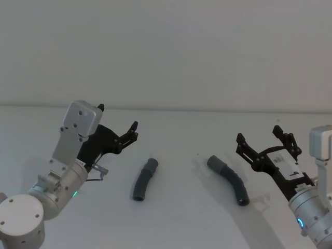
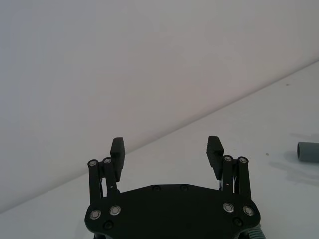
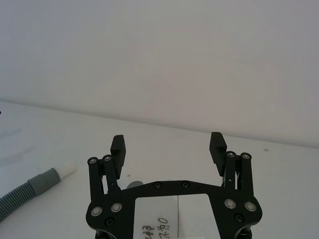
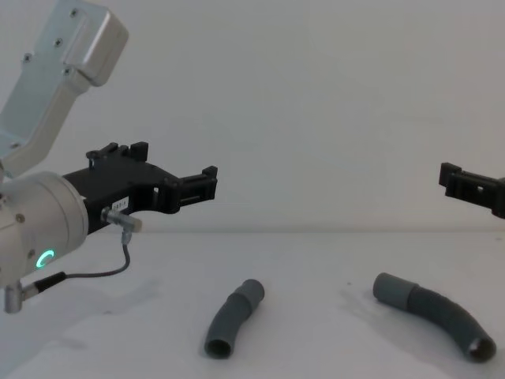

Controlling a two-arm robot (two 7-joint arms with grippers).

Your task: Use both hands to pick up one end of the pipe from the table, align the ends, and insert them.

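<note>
Two dull grey curved pipe pieces lie apart on the white table (image 1: pixel 176 218). The left piece (image 1: pixel 144 180) (image 4: pixel 233 318) is short. The right piece (image 1: pixel 228 179) (image 4: pixel 434 313) is more arched; in the right wrist view the left one is ribbed, with a grey collar and a whitish tip. My left gripper (image 1: pixel 118 116) (image 2: pixel 166 144) (image 4: pixel 207 180) hovers open above the table, left of the short piece and holding nothing. To the right of the arched piece, my right gripper (image 1: pixel 258 134) (image 3: pixel 168 142) is raised, open and empty. One grey pipe end (image 2: pixel 309 151) shows in the left wrist view.
A plain pale wall (image 1: pixel 166 52) rises behind the table's far edge. A thin cable (image 4: pixel 95 272) loops under the left wrist. The two pipe pieces lie about a hand's width apart in the middle.
</note>
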